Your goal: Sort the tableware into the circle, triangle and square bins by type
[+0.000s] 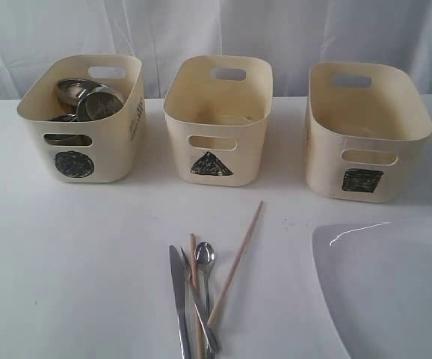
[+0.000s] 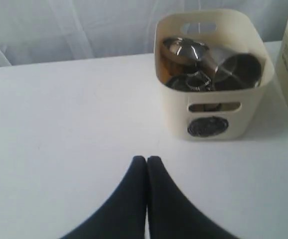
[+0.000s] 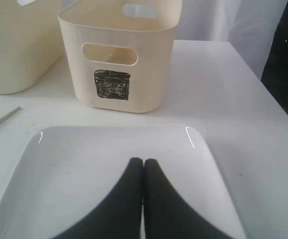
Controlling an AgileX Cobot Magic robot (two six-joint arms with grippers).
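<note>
Cream plastic made up all three bins, which stood in a row at the back of the white surface (image 1: 66, 269). In the exterior view the circle bin (image 1: 119, 146) was on the left, the triangle bin (image 1: 250, 153) in the middle and the square bin (image 1: 324, 176) on the right, each apart from its neighbour.

The circle bin held the steel bowl (image 1: 70, 90) and the steel cups (image 1: 100, 103). One cup lay on its side with its mouth turned toward the front.

Near the front edge lay the cutlery in a loose bundle. The steel knife (image 1: 179, 307) was leftmost, with the spoon (image 1: 205, 258) beside it, its bowl end toward the bins. One of the wooden chopsticks (image 1: 235, 262) slanted away toward the gap between the triangle and square bins. The other lay between the knife and the spoon, and the pieces overlapped at their near ends. The large white plate (image 1: 395, 284) sat at the front right, below the square bin.

The left fingers (image 2: 143, 167) were pressed tight together, tip against tip, and held nothing. They hung high and well back from the circle bin. The right fingers (image 3: 140, 167) were likewise closed flush and empty, poised high toward the front and facing the square bin. They were not touching the plate.
</note>
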